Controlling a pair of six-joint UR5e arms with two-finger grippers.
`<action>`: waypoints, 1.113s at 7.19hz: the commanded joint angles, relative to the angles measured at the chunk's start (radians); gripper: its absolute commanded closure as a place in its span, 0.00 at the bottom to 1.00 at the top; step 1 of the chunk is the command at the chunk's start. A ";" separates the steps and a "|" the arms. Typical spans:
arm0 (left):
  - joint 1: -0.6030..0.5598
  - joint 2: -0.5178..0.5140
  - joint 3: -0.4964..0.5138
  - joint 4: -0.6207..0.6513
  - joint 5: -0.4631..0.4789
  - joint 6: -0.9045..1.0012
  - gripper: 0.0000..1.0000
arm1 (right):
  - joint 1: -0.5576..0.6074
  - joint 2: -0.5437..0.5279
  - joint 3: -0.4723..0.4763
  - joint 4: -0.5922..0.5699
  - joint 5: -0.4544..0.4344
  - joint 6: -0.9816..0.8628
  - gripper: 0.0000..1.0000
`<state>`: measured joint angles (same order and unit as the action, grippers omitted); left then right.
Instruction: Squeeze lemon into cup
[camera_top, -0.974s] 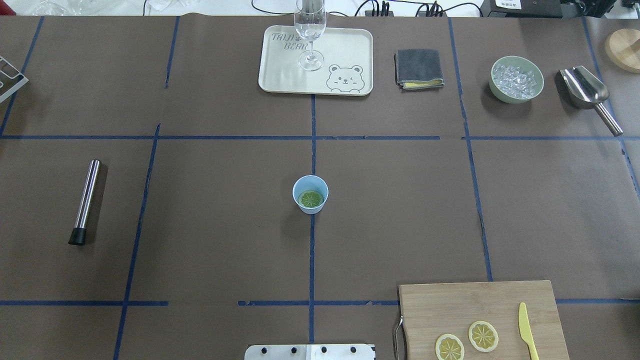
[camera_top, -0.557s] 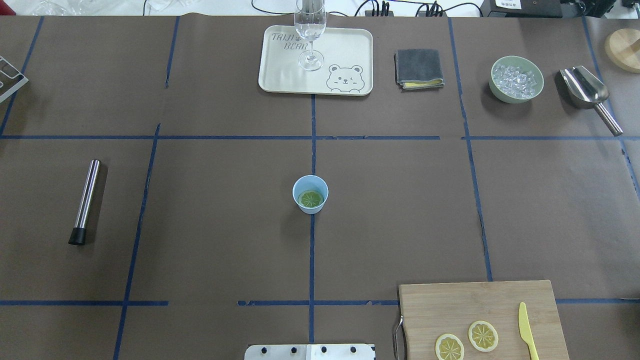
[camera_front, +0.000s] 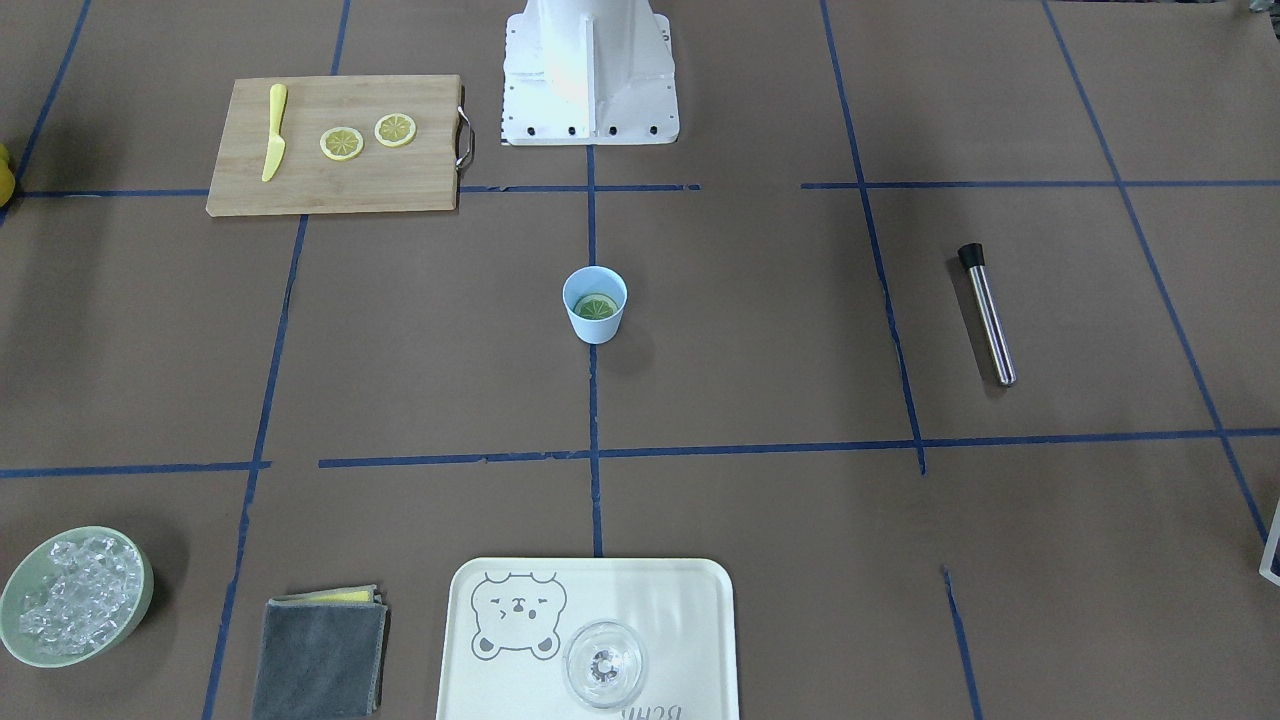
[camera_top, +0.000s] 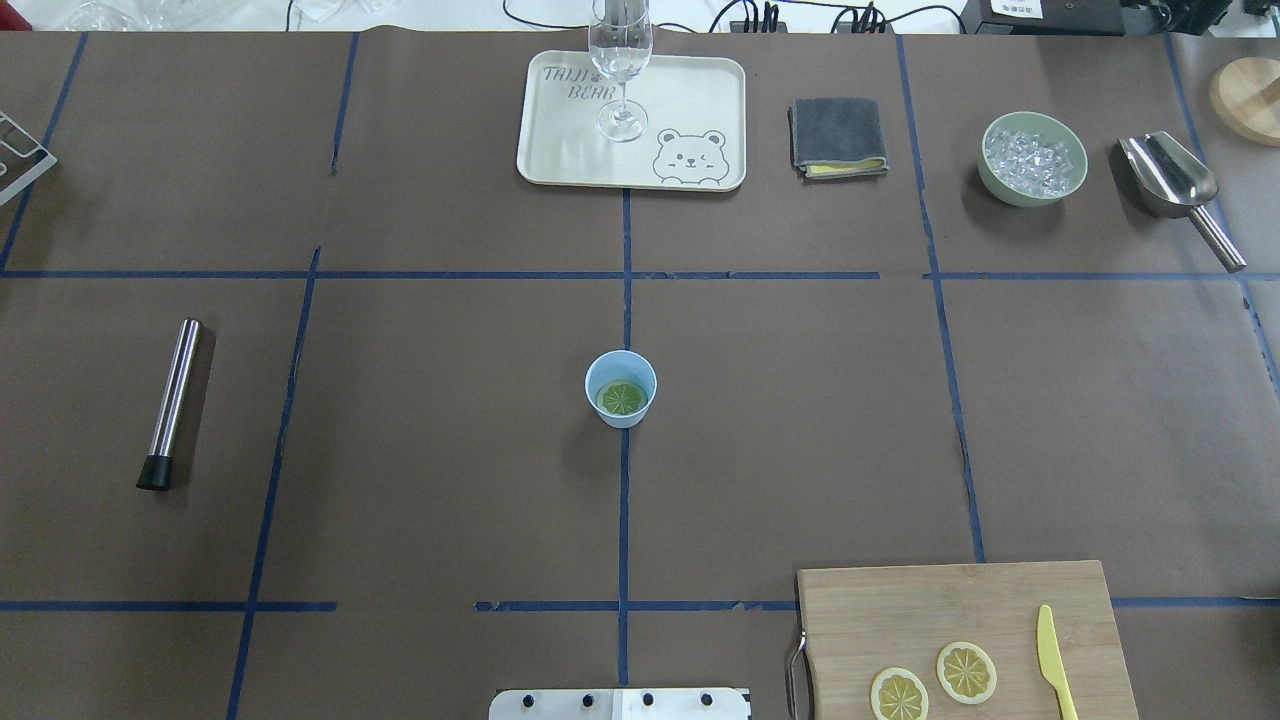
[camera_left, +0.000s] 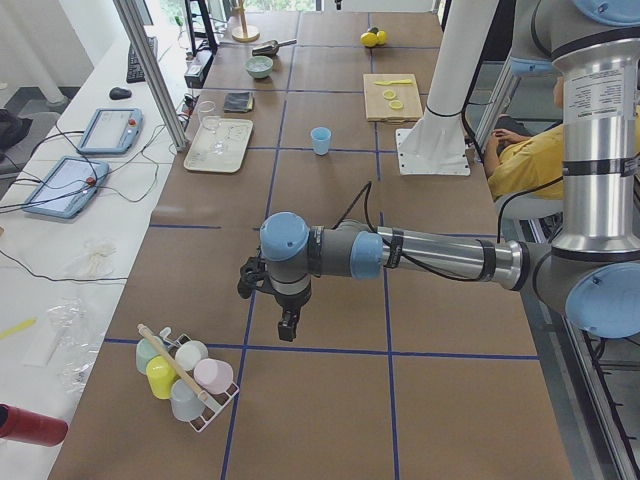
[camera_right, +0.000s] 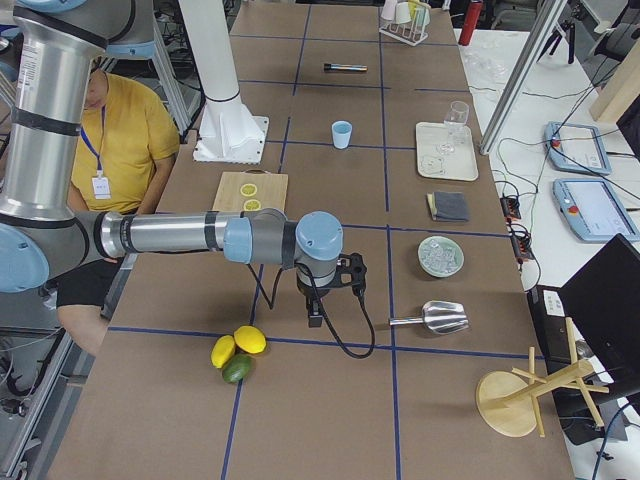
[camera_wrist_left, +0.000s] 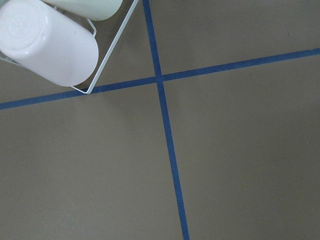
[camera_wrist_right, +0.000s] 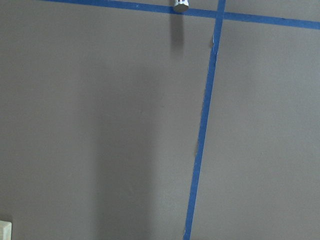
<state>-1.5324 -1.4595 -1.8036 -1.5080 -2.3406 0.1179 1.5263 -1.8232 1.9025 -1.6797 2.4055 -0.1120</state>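
Brown-papered table is carrying everything | cup is standing upright at its centre | lemon is lying flat inside cup | left gripper and right gripper are hanging well apart from cup, toward opposite table ends; cannot tell whether either is spread or pressed together

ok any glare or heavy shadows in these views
Front-facing view: the white robot base is bright but not blown out. Overhead view: the cup casts only a faint shadow. Right wrist view: a broad soft shadow crosses the table paper.
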 joint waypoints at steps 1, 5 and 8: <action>0.000 0.002 -0.010 -0.001 -0.006 0.008 0.00 | 0.000 0.002 0.001 0.000 0.004 0.000 0.00; 0.003 -0.027 0.001 -0.008 -0.005 0.002 0.00 | 0.000 0.005 -0.006 0.000 0.001 0.000 0.00; 0.003 -0.030 0.006 -0.001 0.006 0.006 0.00 | -0.001 0.018 -0.006 0.000 0.000 0.000 0.00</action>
<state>-1.5295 -1.4899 -1.8011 -1.5109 -2.3376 0.1238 1.5257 -1.8113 1.8971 -1.6797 2.4066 -0.1120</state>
